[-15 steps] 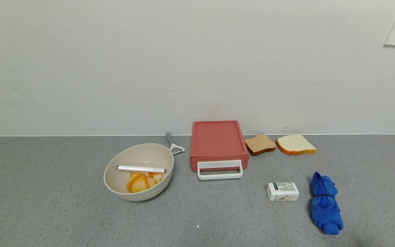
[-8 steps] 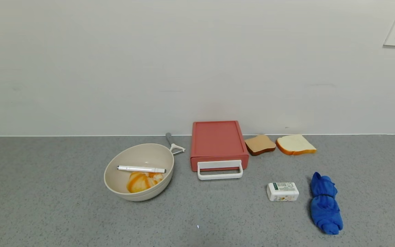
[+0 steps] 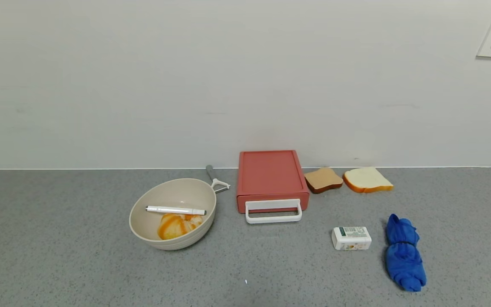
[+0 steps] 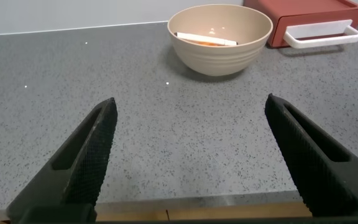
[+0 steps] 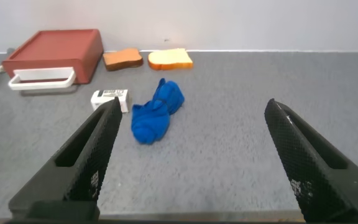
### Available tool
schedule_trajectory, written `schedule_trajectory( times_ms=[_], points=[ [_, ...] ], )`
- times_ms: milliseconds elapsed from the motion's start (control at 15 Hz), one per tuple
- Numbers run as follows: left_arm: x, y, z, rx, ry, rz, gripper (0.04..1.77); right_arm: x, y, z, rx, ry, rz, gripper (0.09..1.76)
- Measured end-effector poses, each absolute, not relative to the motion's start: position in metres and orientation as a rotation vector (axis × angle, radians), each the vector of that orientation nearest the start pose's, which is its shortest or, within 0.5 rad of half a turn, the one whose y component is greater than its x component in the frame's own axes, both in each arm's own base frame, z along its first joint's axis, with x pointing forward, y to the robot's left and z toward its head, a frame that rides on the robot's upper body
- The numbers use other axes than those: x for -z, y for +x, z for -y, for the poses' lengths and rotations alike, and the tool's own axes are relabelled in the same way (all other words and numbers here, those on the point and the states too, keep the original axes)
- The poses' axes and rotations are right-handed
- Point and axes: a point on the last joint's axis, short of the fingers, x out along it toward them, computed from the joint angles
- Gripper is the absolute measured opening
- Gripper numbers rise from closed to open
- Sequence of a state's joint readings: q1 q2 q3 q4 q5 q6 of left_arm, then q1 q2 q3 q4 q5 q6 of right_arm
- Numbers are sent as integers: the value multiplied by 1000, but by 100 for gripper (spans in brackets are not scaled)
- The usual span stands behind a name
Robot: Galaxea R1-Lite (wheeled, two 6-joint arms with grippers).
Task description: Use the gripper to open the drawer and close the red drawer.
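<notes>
The left end effector (image 4: 188, 155) is hanging low over the near edge of the grey desk (image 3: 58, 264), its two fingers spread wide and holding nothing; a broad bare stretch of desk is lying between it and the bowl (image 4: 220, 37). The right end effector (image 5: 188, 155) is likewise gaping wide and empty, with open desk ahead of it up to the blue cloth (image 5: 155, 112). Neither is showing in the head view. The one red drawer (image 3: 271, 179) is sitting shut against the wall, white handle (image 3: 273, 211) facing forward, between the bowl and two bread slices (image 3: 348, 180). One pen (image 3: 175, 210) is lying across the bowl; one small box (image 3: 351, 238) is sitting just beside the cloth.
</notes>
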State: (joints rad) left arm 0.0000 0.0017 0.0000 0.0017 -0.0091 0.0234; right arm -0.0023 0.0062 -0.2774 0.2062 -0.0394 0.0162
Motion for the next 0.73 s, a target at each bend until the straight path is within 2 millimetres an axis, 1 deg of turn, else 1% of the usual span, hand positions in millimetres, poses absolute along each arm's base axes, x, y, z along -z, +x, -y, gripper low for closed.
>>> schedule_trajectory(
  times_ms=[133, 200, 333, 467, 733],
  points=[
    [-75, -23, 0, 9, 23, -3, 172, -107, -35, 1, 49, -48, 78, 170],
    [-75, -23, 0, 9, 23, -3, 172, -99, -30, 1, 38, -69, 94, 170],
    [-75, -23, 0, 9, 23, -3, 172, -87, -25, 0, -6, -70, 67, 170],
    [-75, -23, 0, 10, 23, -3, 172, -76, -24, -1, -25, -28, -12, 170],
    [-75, -23, 0, 9, 23, -3, 172, -76, -24, -1, -22, -5, -18, 170]
  ],
)
